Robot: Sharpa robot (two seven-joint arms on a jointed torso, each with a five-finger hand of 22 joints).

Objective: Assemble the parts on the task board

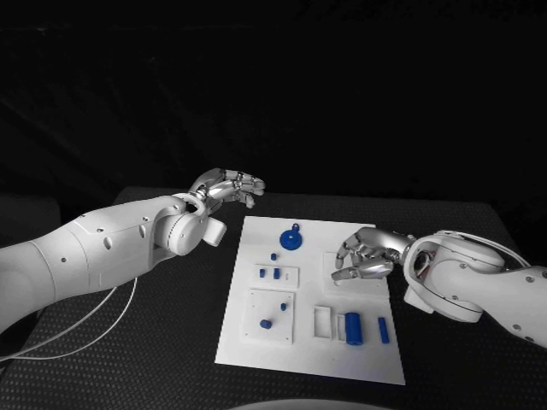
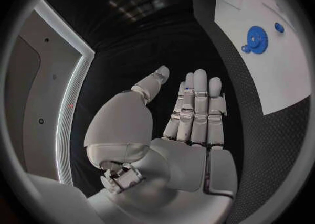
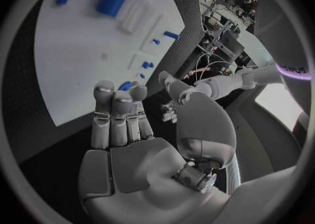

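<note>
The white task board (image 1: 310,342) lies in the middle of the table. A blue gear (image 1: 292,239) sits near its far edge, with small blue pegs (image 1: 268,273) and a small blue piece (image 1: 265,324) closer in. A blue cylinder (image 1: 352,327) and a thin blue bar (image 1: 384,330) lie at its near right. My left hand (image 1: 228,188) hovers beyond the board's far left corner, fingers stretched and holding nothing (image 2: 190,114). My right hand (image 1: 366,256) hangs over the board's right side, empty, with fingers apart (image 3: 125,124). Its fingertips partly hide a raised white plate.
The black table (image 1: 175,342) surrounds the board on all sides. A thin pale cable (image 1: 89,329) loops under my left arm over the table's left part. My left forearm (image 1: 114,248) reaches across the table's left side.
</note>
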